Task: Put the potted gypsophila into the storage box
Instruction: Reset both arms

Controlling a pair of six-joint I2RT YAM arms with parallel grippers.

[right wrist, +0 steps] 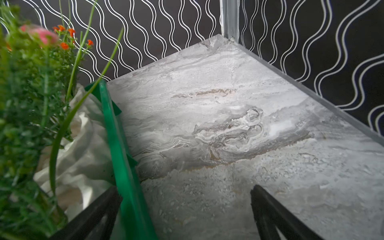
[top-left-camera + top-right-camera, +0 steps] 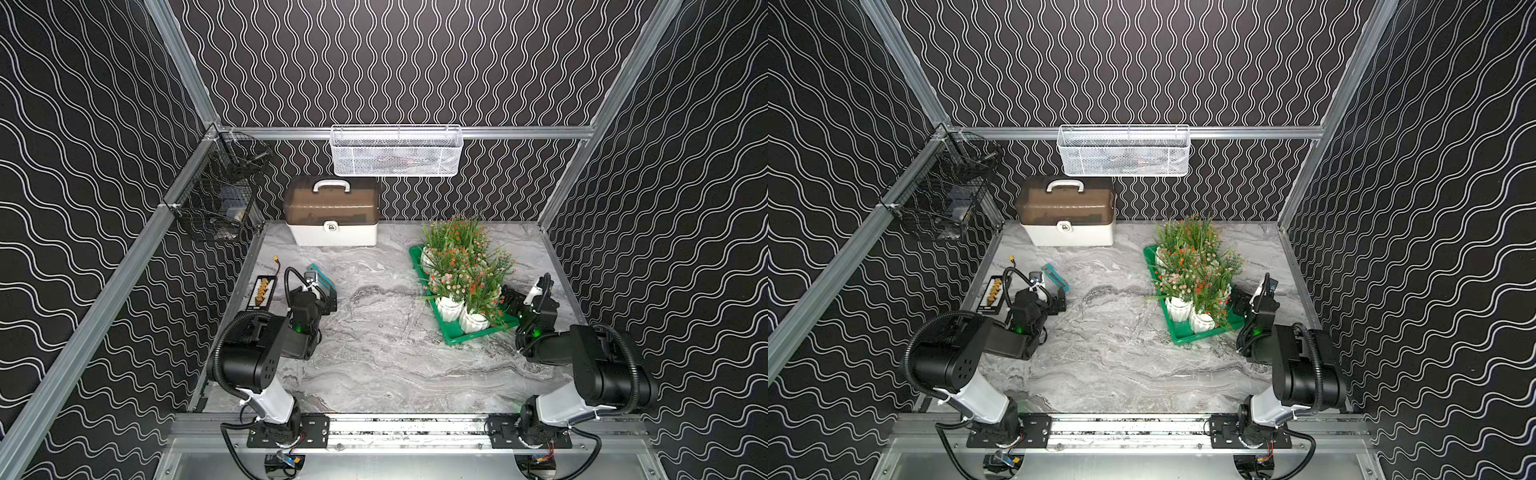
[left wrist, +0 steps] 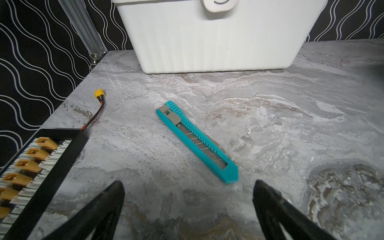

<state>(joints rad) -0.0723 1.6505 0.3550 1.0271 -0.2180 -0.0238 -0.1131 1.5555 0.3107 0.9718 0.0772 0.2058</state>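
1. Step in hand, by judgement: the very end of the job, or a pause after the last placement. No pot loose anywhere on the table [image 2: 374, 353] in both top views.
2. Potted gypsophila [image 2: 461, 270]: packed upright inside the storage box [image 2: 482, 332], toward the right rear of the table. Two white ribbed pots plain at the near end, the others buried under stems and pink or orange-red flowers, so no firm count possible.
3. Right gripper [image 1: 185, 188]: spread wide and holding nothing, just beside the box's outer long side. Green rim running between the fingers in the wrist view, with one finger close to a pot's wall; contact impossible to tell.
4. Left gripper [image 3: 188, 182]: likewise wide and empty, well apart from the box, low over the table. Facing a teal utility knife [image 3: 196, 141], near a black connector board [image 3: 31, 166], with the white case [image 3: 218, 41] beyond.
5. Next move, as a judgement: confirm the full set under the foliage, then lift the right gripper straight up off the rim before pulling back, fingers kept wide to avoid snagging stems or tipping a pot.
6. Writing: none legible. A small mark on the case's round latch, too small to read. No brand or label visible on pots, box or the white mesh basket [image 2: 395, 151].
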